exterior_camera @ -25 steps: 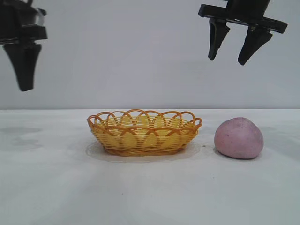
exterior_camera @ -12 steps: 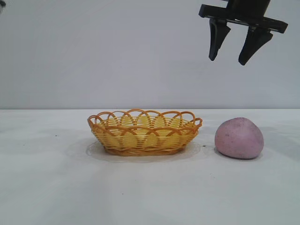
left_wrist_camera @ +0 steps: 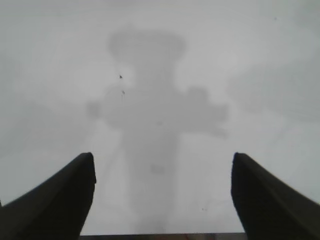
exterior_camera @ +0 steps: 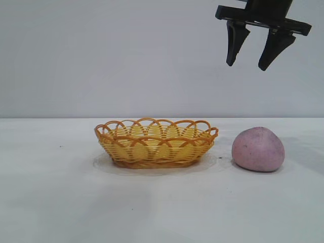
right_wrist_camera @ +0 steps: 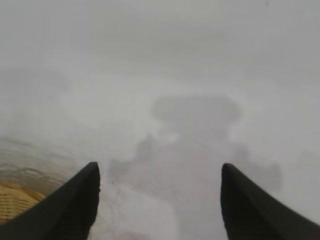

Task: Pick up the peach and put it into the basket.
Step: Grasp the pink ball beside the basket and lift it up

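Note:
The dull pink peach (exterior_camera: 258,149) rests on the white table to the right of the yellow wicker basket (exterior_camera: 156,143), a small gap between them. My right gripper (exterior_camera: 247,65) hangs high above the peach, open and empty. In the right wrist view that gripper (right_wrist_camera: 160,172) looks down on bare table between its spread fingers, and an edge of the basket (right_wrist_camera: 15,200) shows at one corner. My left gripper (left_wrist_camera: 162,162) appears only in the left wrist view, open with nothing but table below it.
The white table (exterior_camera: 61,202) spreads wide in front of and to the left of the basket. A plain grey wall stands behind. The arms' shadows lie on the table in both wrist views.
The left gripper, at the exterior view's top left a second ago, has gone left out of that view. The right gripper, the peach and the basket have stayed put.

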### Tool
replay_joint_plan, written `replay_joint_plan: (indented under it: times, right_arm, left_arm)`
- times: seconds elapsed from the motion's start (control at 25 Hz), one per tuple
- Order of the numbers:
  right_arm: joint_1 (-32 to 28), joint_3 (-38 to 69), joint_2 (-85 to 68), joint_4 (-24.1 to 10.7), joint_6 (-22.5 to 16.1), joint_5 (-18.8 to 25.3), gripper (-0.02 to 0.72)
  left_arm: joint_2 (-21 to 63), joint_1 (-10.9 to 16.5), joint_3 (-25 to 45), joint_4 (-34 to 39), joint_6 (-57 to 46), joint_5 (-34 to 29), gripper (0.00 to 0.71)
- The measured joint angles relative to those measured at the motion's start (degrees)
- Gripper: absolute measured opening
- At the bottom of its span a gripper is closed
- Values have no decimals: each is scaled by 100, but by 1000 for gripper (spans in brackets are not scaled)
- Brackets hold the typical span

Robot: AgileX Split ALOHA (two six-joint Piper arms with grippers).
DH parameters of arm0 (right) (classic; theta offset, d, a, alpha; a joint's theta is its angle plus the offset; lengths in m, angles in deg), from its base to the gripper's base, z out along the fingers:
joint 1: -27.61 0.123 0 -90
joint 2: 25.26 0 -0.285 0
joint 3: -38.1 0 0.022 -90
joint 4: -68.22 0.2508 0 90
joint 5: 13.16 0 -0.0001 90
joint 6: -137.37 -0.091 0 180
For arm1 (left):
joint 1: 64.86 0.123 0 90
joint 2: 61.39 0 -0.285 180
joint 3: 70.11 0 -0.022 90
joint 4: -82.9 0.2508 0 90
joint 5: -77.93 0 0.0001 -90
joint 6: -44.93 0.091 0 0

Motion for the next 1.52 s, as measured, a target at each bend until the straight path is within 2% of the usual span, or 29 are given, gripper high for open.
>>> replay_joint_plan:
  times: [0.36, 0.56, 0.8, 0.92, 1.12, 1.36, 1.52]
  right_arm:
    - [0, 0, 0, 0, 0, 91, 426]
    - [0, 0, 0, 0, 0, 170, 426]
    - [0, 0, 0, -11, 139, 329, 426]
    - [0, 0, -84, -20, 162, 410, 426]
    - [0, -23, -303, -33, 373, 557, 426]
    - [0, -46, -593, -171, 563, 1092, 426]
    - [0, -46, -843, -237, 583, 1294, 426]
  left_arm:
    - [2872, 0, 1747, -337, -35, -41, 497]
    - [4346, 0, 2231, -521, -49, -124, 497]
    - [5577, 0, 2641, -542, -9, -97, 497]
    - [5941, 0, 2910, -556, 3, 65, 497]
    - [6125, 0, 2950, -558, 13, 151, 497]
    - [6125, 0, 2950, -558, 13, 151, 497]
    - [6125, 0, 2950, -558, 13, 151, 497]
